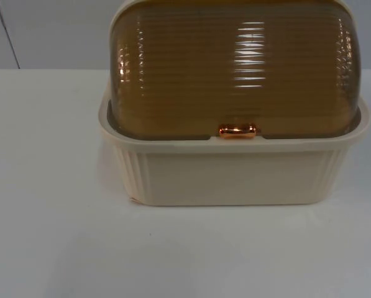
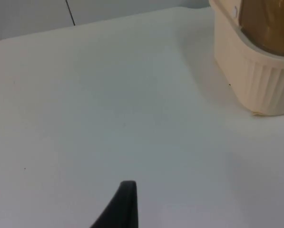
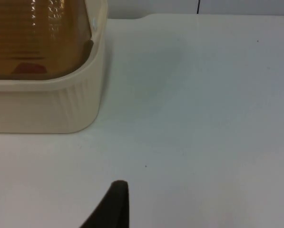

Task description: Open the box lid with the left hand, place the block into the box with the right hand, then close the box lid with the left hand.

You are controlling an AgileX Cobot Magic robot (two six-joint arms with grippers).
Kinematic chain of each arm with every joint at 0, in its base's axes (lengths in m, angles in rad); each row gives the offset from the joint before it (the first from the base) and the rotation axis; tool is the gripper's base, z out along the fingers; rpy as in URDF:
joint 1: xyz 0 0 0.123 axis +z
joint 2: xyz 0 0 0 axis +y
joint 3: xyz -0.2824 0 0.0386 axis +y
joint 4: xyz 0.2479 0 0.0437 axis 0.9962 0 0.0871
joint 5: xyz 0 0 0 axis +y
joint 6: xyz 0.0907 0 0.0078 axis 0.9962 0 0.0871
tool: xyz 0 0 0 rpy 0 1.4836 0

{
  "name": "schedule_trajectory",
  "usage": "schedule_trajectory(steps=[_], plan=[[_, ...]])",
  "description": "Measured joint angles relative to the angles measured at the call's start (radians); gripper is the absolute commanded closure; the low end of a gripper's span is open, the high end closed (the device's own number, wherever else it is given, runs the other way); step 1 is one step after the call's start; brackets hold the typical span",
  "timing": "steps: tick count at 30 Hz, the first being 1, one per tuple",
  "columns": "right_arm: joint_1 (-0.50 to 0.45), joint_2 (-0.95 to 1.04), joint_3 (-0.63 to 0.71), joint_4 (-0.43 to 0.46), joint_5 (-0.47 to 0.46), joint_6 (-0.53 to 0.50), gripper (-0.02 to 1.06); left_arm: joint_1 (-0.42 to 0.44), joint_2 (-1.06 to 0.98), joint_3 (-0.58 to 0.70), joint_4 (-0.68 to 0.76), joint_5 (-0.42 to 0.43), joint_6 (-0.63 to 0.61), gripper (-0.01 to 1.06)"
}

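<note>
A cream ribbed box [image 1: 235,177] stands at the middle of the table. Its amber see-through ribbed lid [image 1: 238,68] is down, and a copper handle [image 1: 237,130] sits at the lid's front edge. My left gripper [image 2: 125,206] hangs over bare table to the left of the box [image 2: 256,76], apart from it. My right gripper [image 3: 114,206] hangs over bare table to the right of the box [image 3: 46,107], also apart. A reddish shape [image 3: 30,68] shows at the lid's lower edge; I cannot tell what it is.
The white table top [image 1: 54,236] spreads in front of and on both sides of the box. The grey partition wall [image 1: 48,31] closes off the back.
</note>
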Motion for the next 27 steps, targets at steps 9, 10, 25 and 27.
schedule_trajectory(steps=[9,10,25,27], plan=[[0.000,0.000,0.000,0.000,0.000,0.000,-0.01,0.000,0.000,0.000,0.022,0.000,-0.084,0.03],[0.000,0.000,0.000,0.000,0.000,0.000,-0.01,0.000,0.000,0.000,0.026,0.000,-0.084,0.03],[0.000,0.000,0.000,0.000,0.000,-0.003,-0.01,0.000,0.000,0.000,0.034,0.000,-0.088,0.03],[0.000,0.000,0.000,0.000,0.000,-0.003,-0.01,0.000,0.000,0.000,0.034,0.000,-0.088,0.03]])
